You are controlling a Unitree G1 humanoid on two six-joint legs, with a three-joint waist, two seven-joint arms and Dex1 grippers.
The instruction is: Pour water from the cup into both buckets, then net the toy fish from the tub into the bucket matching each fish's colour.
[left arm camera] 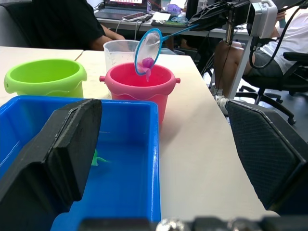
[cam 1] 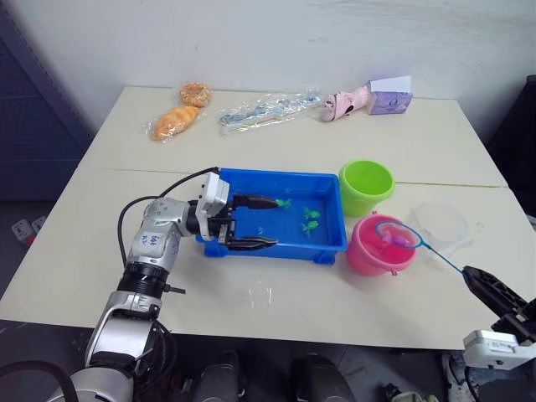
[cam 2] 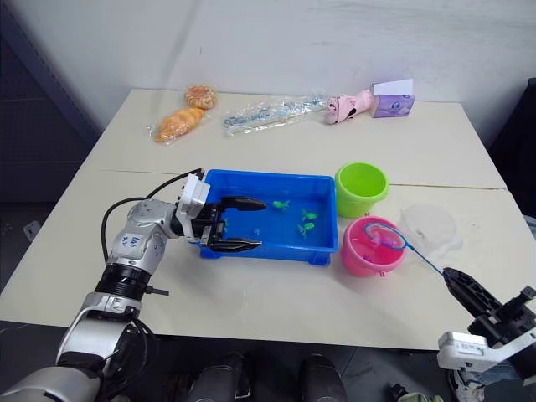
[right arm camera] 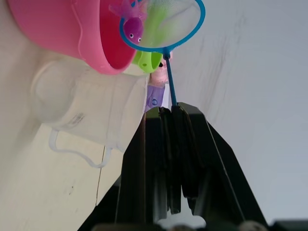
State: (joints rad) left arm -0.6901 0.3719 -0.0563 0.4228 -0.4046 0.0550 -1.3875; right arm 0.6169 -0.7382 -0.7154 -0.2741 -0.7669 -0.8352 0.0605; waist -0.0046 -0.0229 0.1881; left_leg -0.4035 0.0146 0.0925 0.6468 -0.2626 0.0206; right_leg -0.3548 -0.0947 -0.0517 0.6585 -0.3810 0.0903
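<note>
From the head views, the left tool (cam 1: pixel 255 223) sits released, its two black fingers spread wide over the near-left corner of the blue tub (cam 1: pixel 327 186). Three green fish (cam 1: pixel 310 219) lie in the tub just ahead of its fingertips. Beyond the tub's far end stand the green bucket (cam 1: pixel 366 186) and the pink bucket (cam 1: pixel 378 245), side by side. The right tool (cam 1: pixel 479 285) is clenched on the net (cam 1: pixel 397 234) handle — the hoop reaches out from it to hang over the pink bucket, with the clear cup (cam 1: pixel 439 226) just beside that bucket on the table (cam 1: pixel 75 260).

The left wrist view shows the left tool's fingers (left arm camera: pixel 57 154) apart over the tub rim, and straight ahead the net hoop holds a pink fish (left arm camera: pixel 147 62) above the pink bucket.

The right wrist view shows the right tool's fingers (right arm camera: pixel 159 159) shut tight on the thin handle — the pink fish sits in the mesh at the bucket's mouth.
</note>
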